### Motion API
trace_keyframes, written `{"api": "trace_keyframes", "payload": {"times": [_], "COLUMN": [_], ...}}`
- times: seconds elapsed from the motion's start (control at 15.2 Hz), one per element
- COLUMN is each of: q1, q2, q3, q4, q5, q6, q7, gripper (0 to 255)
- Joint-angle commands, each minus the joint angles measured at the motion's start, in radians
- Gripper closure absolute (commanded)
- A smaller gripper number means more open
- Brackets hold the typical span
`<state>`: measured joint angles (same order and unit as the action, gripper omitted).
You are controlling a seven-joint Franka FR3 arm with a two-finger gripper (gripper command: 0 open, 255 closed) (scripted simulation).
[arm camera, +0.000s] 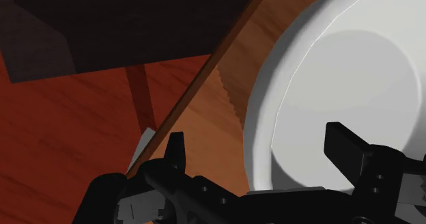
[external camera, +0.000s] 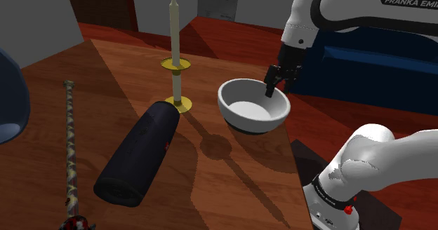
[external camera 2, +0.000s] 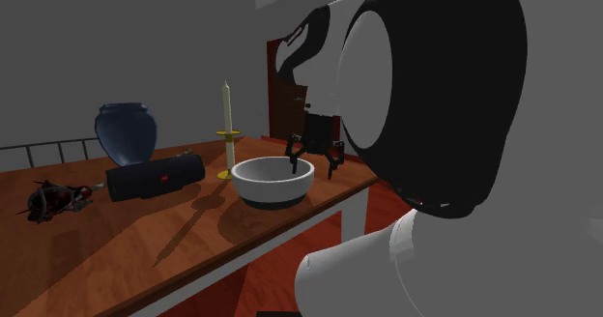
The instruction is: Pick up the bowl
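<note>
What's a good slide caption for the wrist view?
Open gripper straddles the rim of the white bowl, one finger inside, one outside, near the table edge.

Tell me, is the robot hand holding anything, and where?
Nothing is held. The gripper is open, one finger inside the white bowl and one outside its rim, neither clasping it.

The shoulder view looks steeply down from high beside the arm [external camera: 365,4], which runs down the frame's right. The desk [external camera: 231,186] spreads across the left and centre. The second exterior view sits low, a little above desk height and just behind the arm, whose dark joint blocks the frame's right half. It faces along the desk. Both views share the bowl [external camera: 254,106], the candle [external camera: 174,25] and the desk top. The wrist view is very near, looking down past the hand [arm camera: 259,142] at the bowl's rim and the desk's edge.
</note>
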<state>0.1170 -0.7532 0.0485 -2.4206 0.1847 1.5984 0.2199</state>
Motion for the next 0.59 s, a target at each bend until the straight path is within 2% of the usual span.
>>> {"api": "trace_keyframes", "payload": {"times": [0.0,0.07,0.13,0.53], "q1": [0.0,0.0,0.0,0.0], "q2": [-0.006,-0.006,-0.006,-0.008], "q3": [0.0,0.0,0.0,0.0], "q4": [-0.019,-0.019,-0.019,-0.019], "q5": [0.001,0.001,0.001,0.001], "q6": [0.013,0.013,0.013,0.012], "q7": [-0.003,-0.003,-0.003,-0.002], "gripper": [0,0,255,255]}}
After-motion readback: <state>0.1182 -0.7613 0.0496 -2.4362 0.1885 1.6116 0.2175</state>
